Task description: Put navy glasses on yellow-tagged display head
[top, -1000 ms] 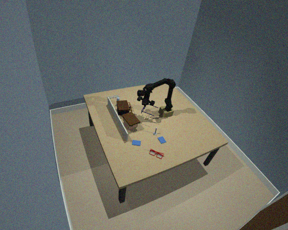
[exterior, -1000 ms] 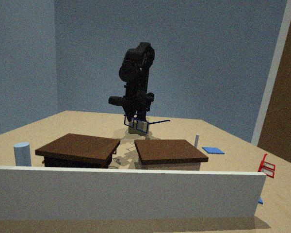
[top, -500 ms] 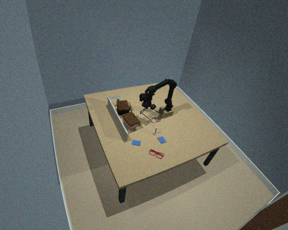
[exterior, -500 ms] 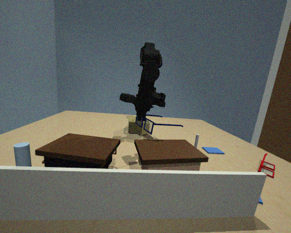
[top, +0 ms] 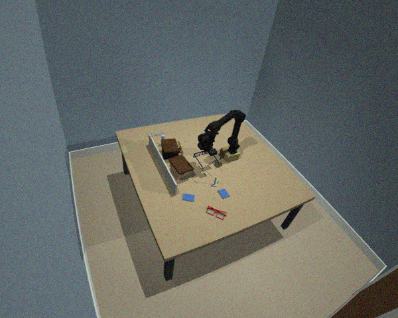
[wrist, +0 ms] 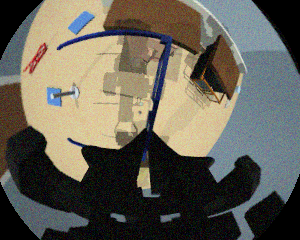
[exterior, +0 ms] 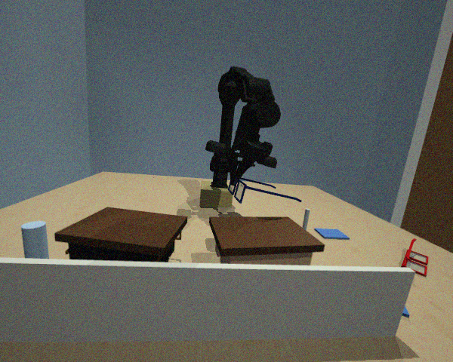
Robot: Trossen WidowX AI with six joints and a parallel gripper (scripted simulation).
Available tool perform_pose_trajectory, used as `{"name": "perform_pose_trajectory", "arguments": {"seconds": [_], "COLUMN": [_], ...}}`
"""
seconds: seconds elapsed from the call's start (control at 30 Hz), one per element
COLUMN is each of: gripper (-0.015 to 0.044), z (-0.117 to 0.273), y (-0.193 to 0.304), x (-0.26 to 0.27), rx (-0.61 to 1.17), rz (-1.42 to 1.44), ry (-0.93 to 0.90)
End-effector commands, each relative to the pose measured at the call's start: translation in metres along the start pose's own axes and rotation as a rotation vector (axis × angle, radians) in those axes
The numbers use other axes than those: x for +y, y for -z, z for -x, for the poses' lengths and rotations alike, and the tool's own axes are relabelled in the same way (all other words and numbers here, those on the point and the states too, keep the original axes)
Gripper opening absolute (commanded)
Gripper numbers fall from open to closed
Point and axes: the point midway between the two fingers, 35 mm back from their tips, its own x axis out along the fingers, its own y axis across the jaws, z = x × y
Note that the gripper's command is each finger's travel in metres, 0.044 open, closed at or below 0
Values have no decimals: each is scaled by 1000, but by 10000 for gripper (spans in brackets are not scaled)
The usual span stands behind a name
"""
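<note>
Shows a broad pale wooden table (top: pixel 261 177) (exterior: pixel 140 194) (wrist: pixel 45 125) on dark legs. Carries 1 black arm (top: pixel 223 121) (exterior: pixel 227 124), bent high with its wrist lowered. Also carries 1 long, low whitish panel (top: pixel 163 165) (exterior: pixel 199 304) (wrist: pixel 233 40), upright along 1 side. Beside that panel, has 2 brown-topped boxes: 1 dark-bodied box (top: pixel 170 145) (exterior: pixel 121 229) (wrist: pixel 230 70) and 1 pale-bodied box (top: pixel 181 163) (exterior: pixel 263 234) (wrist: pixel 155 17). At the arm's end, has the gripper (top: pixel 211 152) (exterior: pixel 232 182) (wrist: pixel 148 131), nearly closed and gripping the navy glasses (top: pixel 199 162) (exterior: pixel 271 193) (wrist: pixel 159 85) by the front frame. Keeps them in the air, apart from both boxes, near the arm's base, with 2 temples spread open. Toward a table edge, has red glasses (top: pixel 211 209) (exterior: pixel 405 259) (wrist: pixel 37 57) lying with temples folded. Behind the panel in the exterior view, shows 1 light-blue cylinder (top: pixel 163 136) (exterior: pixel 35 240). Includes 2 flat blue squares, 1 near the panel's end (top: pixel 188 197) (exterior: pixel 405 312) (wrist: pixel 81 22) and 1 near a thin upright post (top: pixel 215 181) (exterior: pixel 305 219) (wrist: pixel 65 93).
</note>
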Motion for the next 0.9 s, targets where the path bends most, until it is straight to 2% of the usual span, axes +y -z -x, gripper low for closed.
{"name": "perform_pose_trajectory", "arguments": {"seconds": [0.0,0.87], "gripper": [0,0], "z": [4,34], "y": [1,15], "x": [8,75], "rx": [-10,-167], "rz": [-77,-651], "ry": [19,48]}}
